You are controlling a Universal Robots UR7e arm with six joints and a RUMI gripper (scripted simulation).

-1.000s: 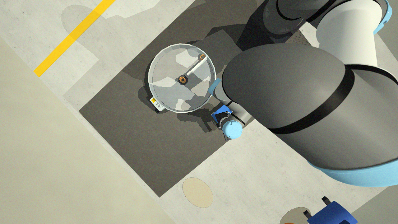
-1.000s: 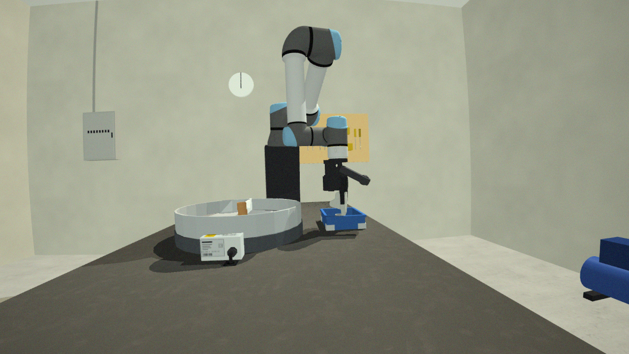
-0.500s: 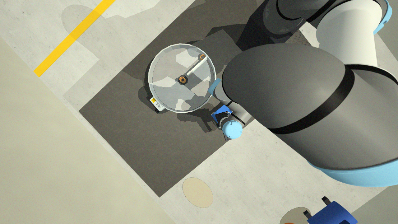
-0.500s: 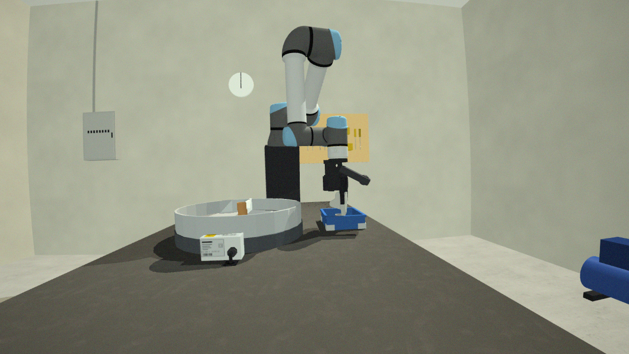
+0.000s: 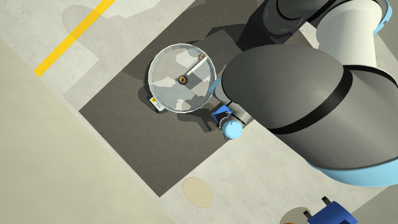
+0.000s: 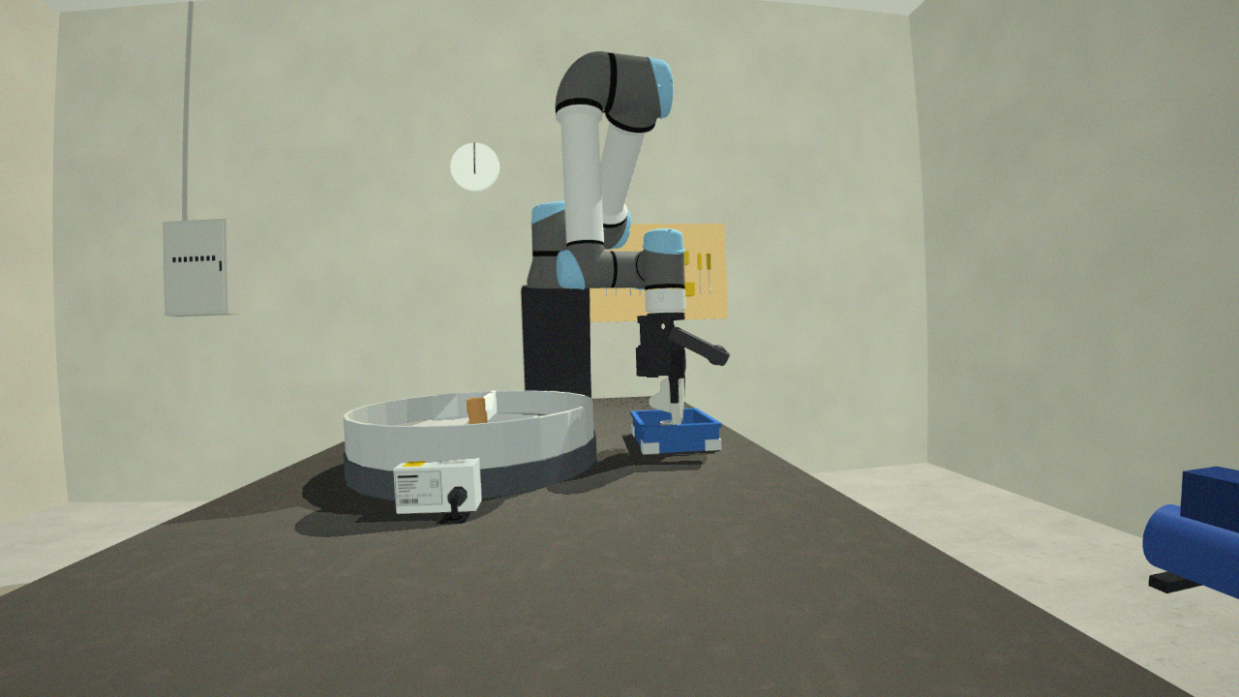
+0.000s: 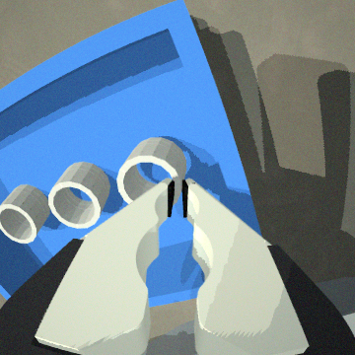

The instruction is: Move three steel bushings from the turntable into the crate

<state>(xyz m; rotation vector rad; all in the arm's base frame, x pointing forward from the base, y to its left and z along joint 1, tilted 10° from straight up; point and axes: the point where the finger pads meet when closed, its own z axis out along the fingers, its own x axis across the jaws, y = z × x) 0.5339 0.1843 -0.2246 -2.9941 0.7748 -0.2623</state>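
Note:
My gripper (image 6: 674, 421) (image 7: 178, 181) is shut on the wall of one steel bushing (image 7: 163, 148), the largest-looking in the wrist view, inside the crate outline near rim height. Two other steel bushings, one at the left (image 7: 35, 197) and one in the middle (image 7: 94, 179), stand in the blue crate (image 5: 223, 109) (image 6: 679, 439) (image 7: 84, 120). The turntable (image 5: 169, 66) (image 6: 433, 446) carries a copper-coloured bushing (image 5: 182, 80) (image 6: 475, 410) at its centre and a second copper-coloured bushing (image 5: 201, 56) near its rim. I see no steel bushing on the turntable. The arm partly hides the crate in the top view.
A white bar (image 5: 196, 66) stands on the turntable beside the copper-coloured bushings. The turntable's raised rim lies close to the crate. A white control box (image 5: 157, 104) (image 6: 438, 485) sits at its outer side. The forearm (image 5: 281, 86) spans above the right side of the table.

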